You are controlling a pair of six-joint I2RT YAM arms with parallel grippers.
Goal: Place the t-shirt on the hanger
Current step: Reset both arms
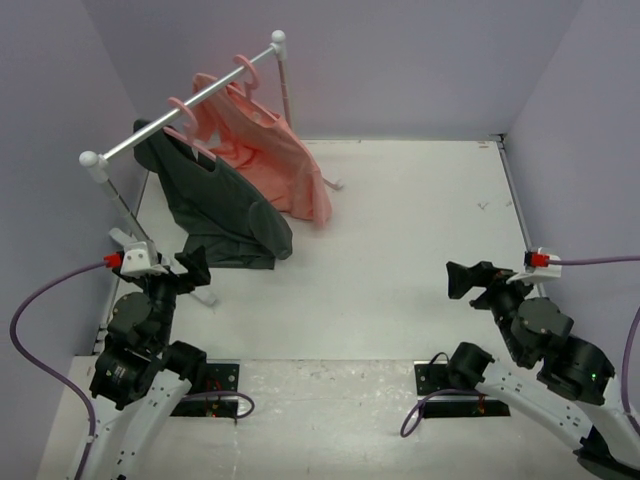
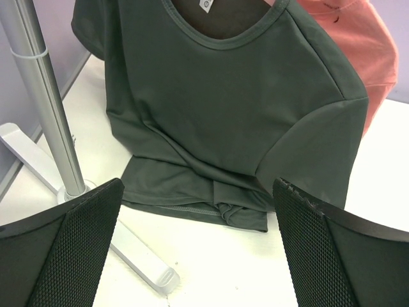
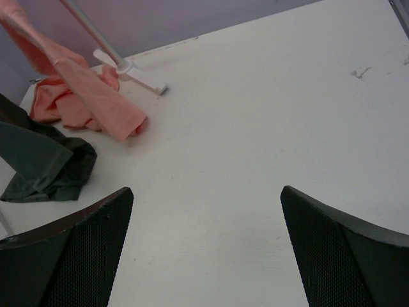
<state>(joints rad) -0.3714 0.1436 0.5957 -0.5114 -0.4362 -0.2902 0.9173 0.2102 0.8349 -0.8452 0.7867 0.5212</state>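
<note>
T-shirt (image 1: 222, 205) hangs on hanger (image 1: 196, 144) from rack (image 1: 130, 142), hem bunched on table (image 1: 400, 250).

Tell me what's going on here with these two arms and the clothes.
Nothing is being handled right now. The grey t-shirt is already on a pink hanger hooked over the rail, its hem bunched on the table beside a pink garment. The left gripper sits open facing it; the right gripper is open too, holding nothing.

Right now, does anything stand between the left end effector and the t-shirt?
Nothing visible does. The open left end effector faces the t-shirt directly; the rack pole stands off to one side.
</note>
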